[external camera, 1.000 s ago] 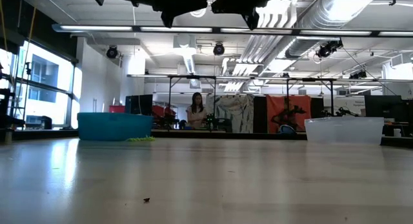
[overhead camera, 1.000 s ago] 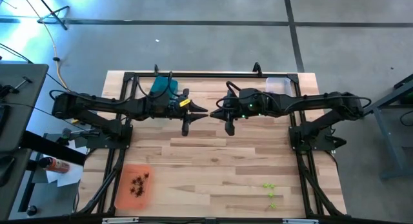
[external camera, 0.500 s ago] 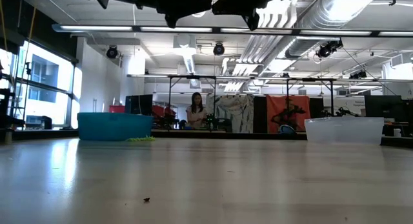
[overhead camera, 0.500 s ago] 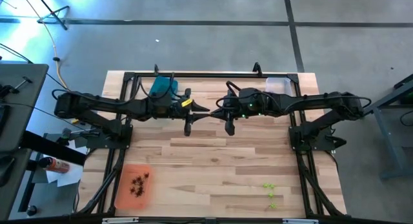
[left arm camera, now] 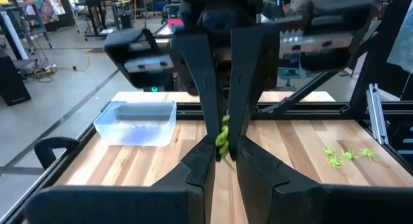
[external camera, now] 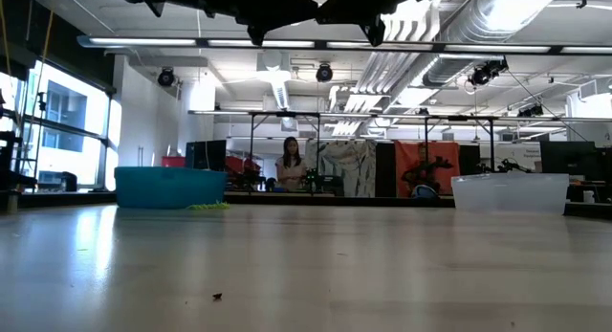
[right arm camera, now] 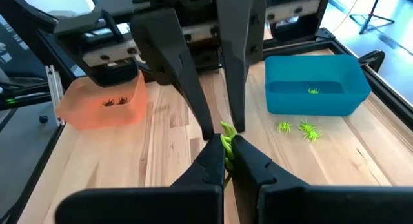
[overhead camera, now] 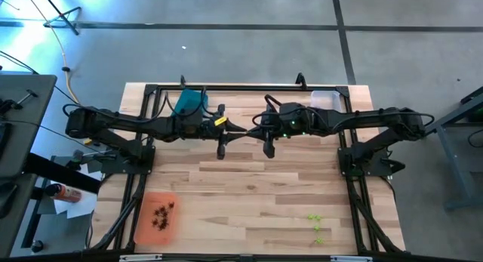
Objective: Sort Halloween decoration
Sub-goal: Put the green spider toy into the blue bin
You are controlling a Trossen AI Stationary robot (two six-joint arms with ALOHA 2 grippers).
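Pale wooden tabletop [overhead camera: 249,194]: right gripper [right arm camera: 226,145] pinches a lime green spiky plastic trinket [right arm camera: 227,135]; left gripper [left arm camera: 224,146] closes onto it mid-air. Right should release only once left grips firmly.

From my remote station, I see the pale wood worktop [overhead camera: 249,194] standing on a grey concrete floor [overhead camera: 226,43] crossed by dark seams. Beyond the worktop's far edge, an open workshop stretches under long ceiling strip lights [external camera: 316,42] and exposed silver ducts [external camera: 497,11]. Bright windows [external camera: 57,121] glow at one side. A person [external camera: 290,166] sits at distant benches, near an orange hanging [external camera: 442,166].
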